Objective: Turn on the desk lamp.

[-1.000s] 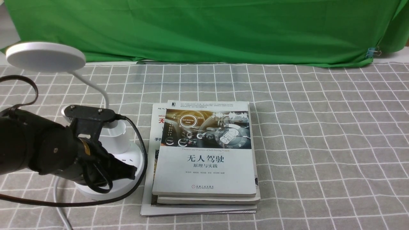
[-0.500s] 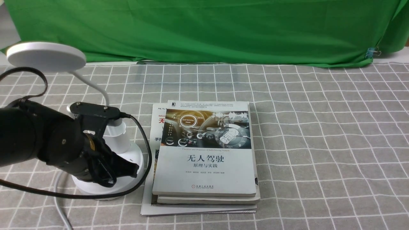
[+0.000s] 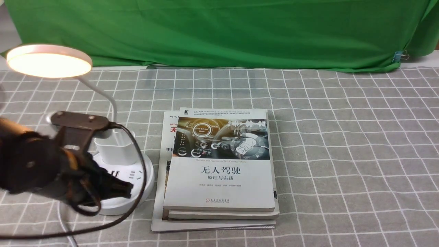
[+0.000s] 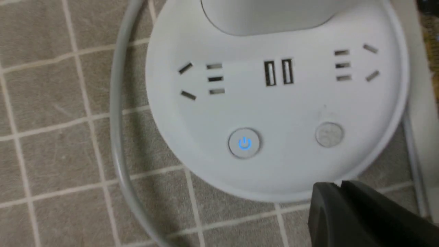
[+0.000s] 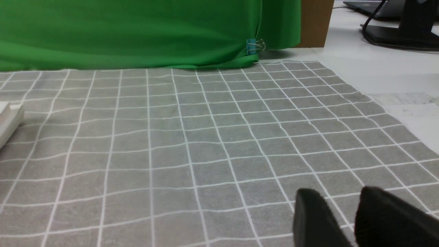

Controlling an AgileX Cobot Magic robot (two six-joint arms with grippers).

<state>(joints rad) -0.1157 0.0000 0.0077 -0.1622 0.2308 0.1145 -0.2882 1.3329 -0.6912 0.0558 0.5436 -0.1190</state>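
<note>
The white desk lamp stands at the table's left. Its round disc head [image 3: 49,60] glows warm yellow, with the thin neck [image 3: 109,97] curving down to the small cup [image 3: 115,149] on the round base [image 3: 140,176]. In the left wrist view the base [image 4: 274,109] shows sockets, a power button [image 4: 244,143] lit blue and a plain grey button [image 4: 329,133]. My left gripper [image 3: 127,188] is shut and empty, just off the base's near edge; it also shows in the left wrist view [image 4: 339,185]. My right gripper [image 5: 341,192] is open and empty, low over bare cloth.
A stack of books [image 3: 219,164] lies right beside the lamp base. The lamp's grey cord [image 4: 118,120] curves round the base's left side. A green cloth [image 3: 219,31] hangs along the back, held by a blue clip [image 3: 398,56]. Checked tablecloth [image 3: 343,154] covers the table.
The lamp head has lit up. My left gripper has drawn back and to the left, off the base's top to its near edge.
</note>
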